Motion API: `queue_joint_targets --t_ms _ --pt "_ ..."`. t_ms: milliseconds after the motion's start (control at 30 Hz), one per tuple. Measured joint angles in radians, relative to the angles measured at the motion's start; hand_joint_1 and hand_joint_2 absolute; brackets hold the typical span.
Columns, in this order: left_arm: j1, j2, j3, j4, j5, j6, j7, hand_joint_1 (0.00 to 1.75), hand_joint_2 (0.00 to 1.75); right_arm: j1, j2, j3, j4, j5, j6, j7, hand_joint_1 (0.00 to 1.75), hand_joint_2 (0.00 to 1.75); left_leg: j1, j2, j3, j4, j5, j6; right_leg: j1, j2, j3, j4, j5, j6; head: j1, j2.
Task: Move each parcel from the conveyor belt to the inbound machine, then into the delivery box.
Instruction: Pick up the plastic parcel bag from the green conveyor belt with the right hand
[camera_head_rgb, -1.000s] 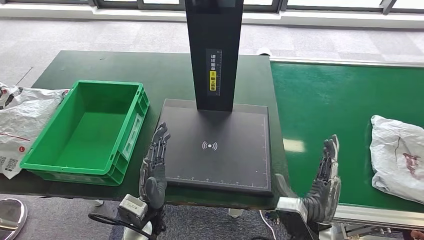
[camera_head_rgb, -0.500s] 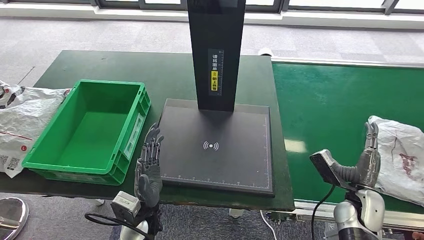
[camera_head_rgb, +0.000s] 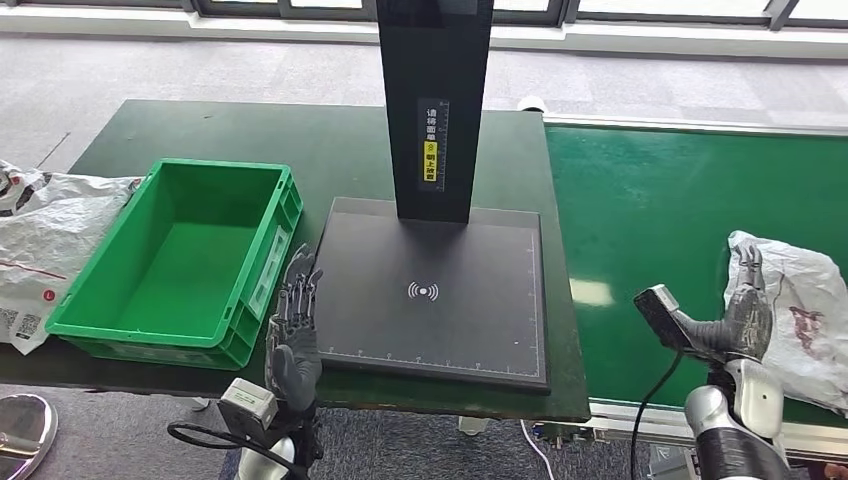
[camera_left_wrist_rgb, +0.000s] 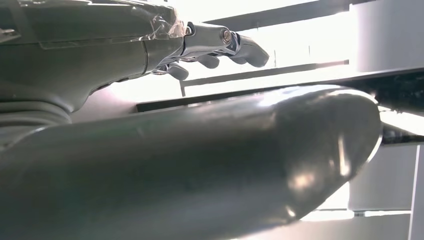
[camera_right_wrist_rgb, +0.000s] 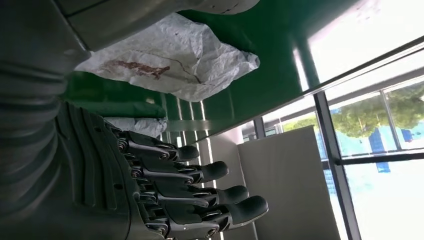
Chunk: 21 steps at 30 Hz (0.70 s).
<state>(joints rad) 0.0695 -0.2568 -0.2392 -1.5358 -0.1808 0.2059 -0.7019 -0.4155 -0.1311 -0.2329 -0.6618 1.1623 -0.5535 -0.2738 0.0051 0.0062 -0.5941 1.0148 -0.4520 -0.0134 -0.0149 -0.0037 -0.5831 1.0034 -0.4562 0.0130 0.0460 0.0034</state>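
Observation:
A crumpled white parcel (camera_head_rgb: 803, 305) with a red mark lies on the green conveyor belt (camera_head_rgb: 660, 210) at the right; the right wrist view shows the parcel (camera_right_wrist_rgb: 170, 55) too. My right hand (camera_head_rgb: 745, 315) stands at the parcel's near left edge, fingers straight and apart, holding nothing; whether it touches the wrapping I cannot tell. The inbound machine's black plate (camera_head_rgb: 435, 290) with its black post (camera_head_rgb: 435, 100) sits mid-table. The green delivery box (camera_head_rgb: 175, 260) stands left of it, with nothing inside. My left hand (camera_head_rgb: 293, 330) hangs open between box and plate at the table's front edge.
Another white parcel (camera_head_rgb: 40, 245) with labels lies left of the green box. The dark green table (camera_head_rgb: 290, 135) stretches behind box and machine. Grey floor and window frames lie beyond. The belt's near rail (camera_head_rgb: 640, 415) runs beside my right arm.
My right hand has swung right from the belt's front edge to the white parcel's near side. My left hand has dropped slightly lower and to the left.

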Motion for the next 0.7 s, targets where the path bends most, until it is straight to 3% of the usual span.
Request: queue_joint_targets --t_ms 267,700 --pt "-0.010 0.006 0.000 0.017 0.002 -0.008 0.000 0.00 0.00 -0.115 -0.072 0.000 0.208 0.064 0.166 0.201 0.00 1.75 -0.001 -0.002 -0.001 0.000 0.001 0.001 -0.001 -0.002 0.000 0.000 0.000 0.001 0.000 0.000" --pt "-0.026 0.006 0.000 0.052 0.014 -0.021 0.000 0.00 0.00 -0.130 -0.133 -0.011 0.318 0.075 0.269 0.335 0.00 1.75 -0.001 -0.003 -0.002 0.000 0.001 0.001 -0.001 -0.002 -0.001 0.000 0.000 0.001 0.000 0.000"
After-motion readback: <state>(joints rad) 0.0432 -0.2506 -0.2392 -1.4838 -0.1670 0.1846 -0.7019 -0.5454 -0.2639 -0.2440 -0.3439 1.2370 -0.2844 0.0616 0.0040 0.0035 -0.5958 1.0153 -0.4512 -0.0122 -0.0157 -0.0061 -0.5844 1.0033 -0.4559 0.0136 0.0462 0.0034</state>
